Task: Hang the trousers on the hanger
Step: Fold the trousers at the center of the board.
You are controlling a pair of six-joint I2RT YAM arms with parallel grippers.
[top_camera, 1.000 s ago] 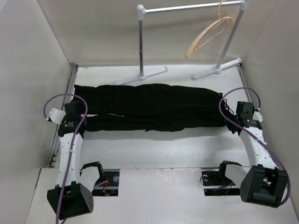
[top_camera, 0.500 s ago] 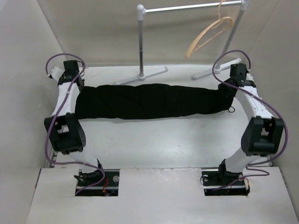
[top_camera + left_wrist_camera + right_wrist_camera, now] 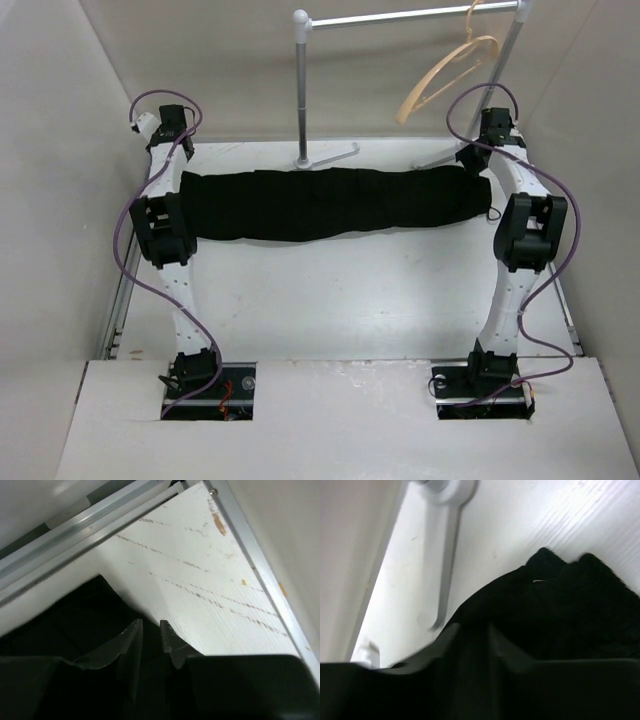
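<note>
- 1 pair plain black soft-fabric trousers (image 3: 330,203): rumpled long band, far side of white table (image 3: 340,290), betw. my 2 claws.
- 1 thin tan curved wooden hanger (image 3: 447,75), on silver metal rail (image 3: 400,16).
- L claw (image 3: 151,627), R claw (image 3: 472,630): at cloth ends, can't tell if clenched.

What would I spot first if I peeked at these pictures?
The long black trousers, stretched in a roll across the far side of the white table. Then the tan hanger dangling from the silver rail above, at the back right.
</note>
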